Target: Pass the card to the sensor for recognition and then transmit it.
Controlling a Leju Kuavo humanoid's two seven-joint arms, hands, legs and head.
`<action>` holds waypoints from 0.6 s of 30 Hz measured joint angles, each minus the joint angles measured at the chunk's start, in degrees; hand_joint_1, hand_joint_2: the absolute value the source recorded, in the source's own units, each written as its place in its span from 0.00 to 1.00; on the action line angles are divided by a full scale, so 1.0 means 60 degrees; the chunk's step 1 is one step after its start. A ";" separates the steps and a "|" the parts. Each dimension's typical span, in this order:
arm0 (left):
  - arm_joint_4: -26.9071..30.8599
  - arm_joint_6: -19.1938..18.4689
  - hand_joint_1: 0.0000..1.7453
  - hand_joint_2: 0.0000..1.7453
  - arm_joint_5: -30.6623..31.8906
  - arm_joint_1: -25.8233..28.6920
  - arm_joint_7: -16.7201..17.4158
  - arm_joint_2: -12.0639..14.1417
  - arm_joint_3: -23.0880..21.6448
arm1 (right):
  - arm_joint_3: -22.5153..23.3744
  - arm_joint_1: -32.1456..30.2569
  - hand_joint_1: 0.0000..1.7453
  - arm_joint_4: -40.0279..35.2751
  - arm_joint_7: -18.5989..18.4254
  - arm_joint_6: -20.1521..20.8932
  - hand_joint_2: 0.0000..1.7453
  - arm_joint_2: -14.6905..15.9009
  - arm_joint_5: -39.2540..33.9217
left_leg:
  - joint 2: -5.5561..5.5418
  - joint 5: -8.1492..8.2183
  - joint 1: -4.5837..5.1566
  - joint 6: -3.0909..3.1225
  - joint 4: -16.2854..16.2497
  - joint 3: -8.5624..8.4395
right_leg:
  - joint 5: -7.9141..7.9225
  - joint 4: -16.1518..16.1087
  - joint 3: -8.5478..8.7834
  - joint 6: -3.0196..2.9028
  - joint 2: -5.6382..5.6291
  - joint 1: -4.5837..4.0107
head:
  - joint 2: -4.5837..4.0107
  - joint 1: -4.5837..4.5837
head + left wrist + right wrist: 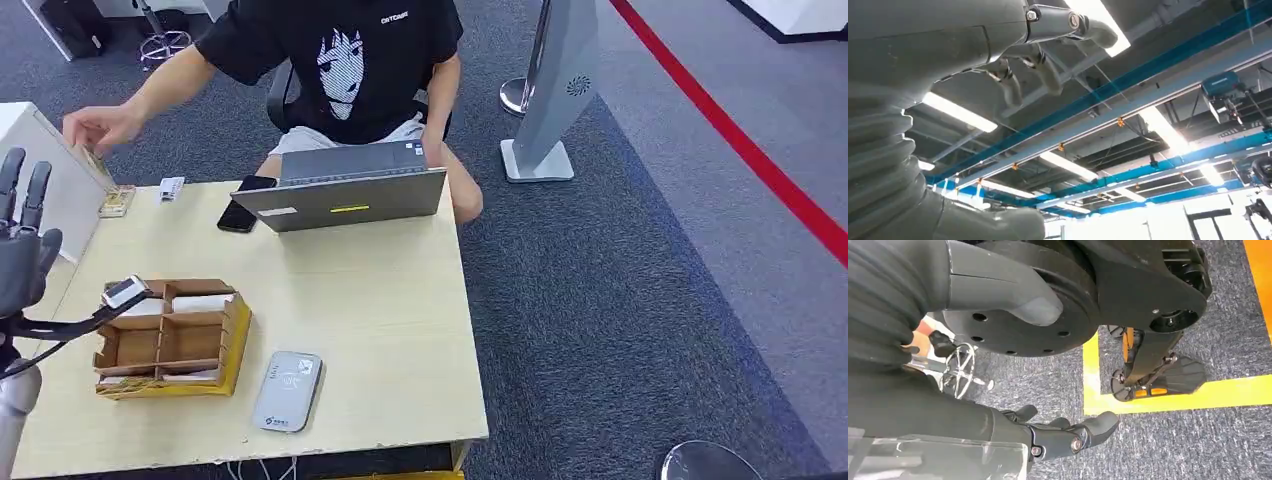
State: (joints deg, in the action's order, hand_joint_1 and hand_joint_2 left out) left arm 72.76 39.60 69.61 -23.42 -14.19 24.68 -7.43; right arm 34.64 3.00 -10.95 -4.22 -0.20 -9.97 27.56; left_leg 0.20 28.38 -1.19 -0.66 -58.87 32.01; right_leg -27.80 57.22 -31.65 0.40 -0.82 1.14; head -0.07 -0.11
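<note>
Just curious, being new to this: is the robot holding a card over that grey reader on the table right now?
No: the grey reader lies bare near the table's front edge, and the left hand is raised off to the side.

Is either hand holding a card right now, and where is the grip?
No. The left hand is raised with fingers spread, empty; the right hand hangs over the floor, empty.

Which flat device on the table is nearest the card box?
The grey card reader, lying just beside the cardboard box at the table's near edge. The black phone and the laptop sit at the far edge, in front of the person.
</note>
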 joint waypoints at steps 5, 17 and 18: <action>0.0044 0.0000 0.00 1.00 0.0000 0.0061 -0.0011 -0.0015 0.0015 | 0.0000 0.0000 0.00 -0.0004 0.0000 0.0000 1.00 0.0000 0.0000 | -0.0001 0.0000 0.0000 0.0000 0.0000 0.0001 | 0.0000 0.0000 -0.0001 0.0000 0.0001 0.0000 | 0.0000 0.0000; 0.2341 0.0011 0.00 1.00 -0.0803 0.1915 -0.2578 -0.1065 0.1102 | 0.0022 -0.0016 0.00 0.0000 0.0004 -0.0124 1.00 -0.0004 -0.0102 | 0.0021 0.0014 0.0011 0.0014 0.0001 -0.0002 | -0.0004 -0.0004 0.0000 0.0001 -0.0019 0.0012 | 0.0000 -0.0004; 0.3018 0.0015 0.00 1.00 -0.1080 0.2511 -0.3263 -0.1523 0.1371 | 0.0065 -0.0022 0.00 0.0004 0.0000 -0.0178 1.00 -0.0011 -0.0153 | 0.0030 0.0027 0.0018 0.0019 0.0001 -0.0004 | -0.0010 -0.0006 -0.0001 0.0006 -0.0026 0.0018 | 0.0004 -0.0011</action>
State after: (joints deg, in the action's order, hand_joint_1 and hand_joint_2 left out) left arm 90.87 39.69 63.13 -8.35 -33.77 15.54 0.80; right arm 35.03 2.87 -10.93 -4.22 -1.27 -10.03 26.65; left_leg 0.38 28.54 -1.08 -0.55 -58.87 31.99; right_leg -27.86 57.19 -31.65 0.43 -0.97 1.25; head -0.04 -0.17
